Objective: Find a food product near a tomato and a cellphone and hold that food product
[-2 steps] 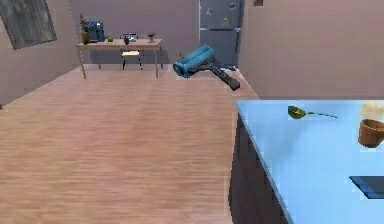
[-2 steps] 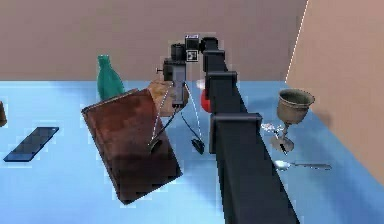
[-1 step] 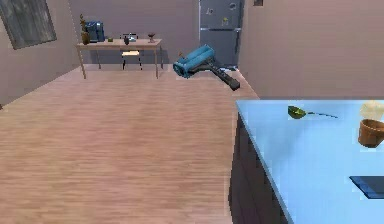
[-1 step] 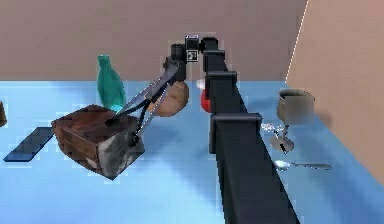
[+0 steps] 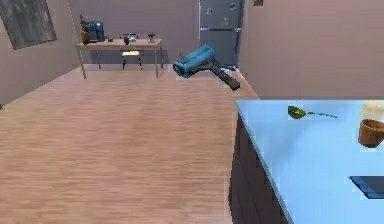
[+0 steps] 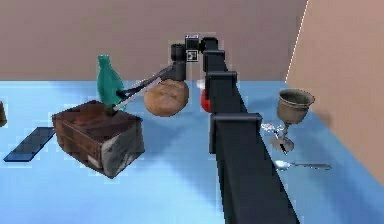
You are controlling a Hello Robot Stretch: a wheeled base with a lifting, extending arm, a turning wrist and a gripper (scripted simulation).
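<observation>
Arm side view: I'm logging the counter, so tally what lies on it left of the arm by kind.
Teal bottle: 1
Brown box: 1
Round loaf: 1
Red round thing: 1
Dark phone: 1
Brown edge thing: 1
Total: 6

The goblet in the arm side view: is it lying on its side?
No, the goblet stands upright on its foot on the blue countertop.

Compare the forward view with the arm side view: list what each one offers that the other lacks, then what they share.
Forward view: wooden floor, a far table, a grey fridge, a blue handheld appliance. Arm side view: the arm, its tool, a green bottle, a round brown loaf, a red round thing, a brown box, a goblet. Shared: the light blue countertop, and probably the dark flat phone.
</observation>
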